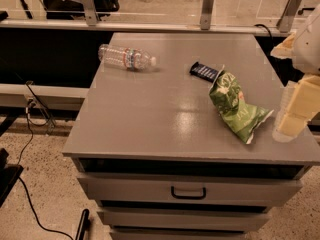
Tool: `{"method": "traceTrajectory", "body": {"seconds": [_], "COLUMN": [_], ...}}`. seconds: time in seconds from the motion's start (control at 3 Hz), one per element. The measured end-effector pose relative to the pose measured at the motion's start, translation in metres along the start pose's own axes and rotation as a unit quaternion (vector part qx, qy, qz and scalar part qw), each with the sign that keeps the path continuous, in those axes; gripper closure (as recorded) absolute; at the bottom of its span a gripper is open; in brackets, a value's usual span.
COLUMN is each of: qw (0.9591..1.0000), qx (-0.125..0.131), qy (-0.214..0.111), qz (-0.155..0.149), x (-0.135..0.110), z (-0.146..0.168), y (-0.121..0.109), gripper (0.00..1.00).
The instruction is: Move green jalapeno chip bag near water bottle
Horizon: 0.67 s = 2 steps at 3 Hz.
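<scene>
The grey cabinet [150, 124] fills most of the scene, its flat top bearing all 3 loose items, with at least 2 drawers stacked below the near edge; the top drawer [125, 188] carries 1 dark handle.

Next in size is the robot's pale arm, entering from the right edge. Its gripper [289, 126] hangs at the near right of the cabinet top, just beside the right tip of the bag. It is fully open. It does not appear to have hold of anything, since the bag lies flat on the surface.

The green jalapeno chip bag [232, 106] lies crinkled on the right half of the top, towards the near edge, its long side running from far-left to near-right.

The water bottle [126, 57] lies on its side at the far left of the top, cap pointing right, well apart from the bag.

Smallest is a dark blue wrapped bar [204, 71], just beyond the far end of the bag, between the bag and the bottle but much closer to the bag.

As a judgement, the task is at its opening stage: 0 of its steps look complete. The bag has not been grasped or lifted, and the whole crossing to the far left remains. The carry would probably need to clear or skirt the blue bar before the bag is set down close to the bottle.
</scene>
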<state>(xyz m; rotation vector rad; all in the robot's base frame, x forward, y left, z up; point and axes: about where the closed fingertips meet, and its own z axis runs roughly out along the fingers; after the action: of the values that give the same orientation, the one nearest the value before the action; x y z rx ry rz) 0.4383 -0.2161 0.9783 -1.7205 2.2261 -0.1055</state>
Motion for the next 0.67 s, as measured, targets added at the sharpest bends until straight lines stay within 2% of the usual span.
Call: {"method": "traceTrajectory", "body": {"seconds": [0.33,0.67], "qw": [1.0000,0.9996], "qx": [0.009,0.008], "qy": [-0.003,-0.011], "qz": [-0.002,0.023], "x": [-0.002,0.002], "z": [0.006,0.041], "y": [-0.006,-0.024], "gripper": [0.00,0.00]}}
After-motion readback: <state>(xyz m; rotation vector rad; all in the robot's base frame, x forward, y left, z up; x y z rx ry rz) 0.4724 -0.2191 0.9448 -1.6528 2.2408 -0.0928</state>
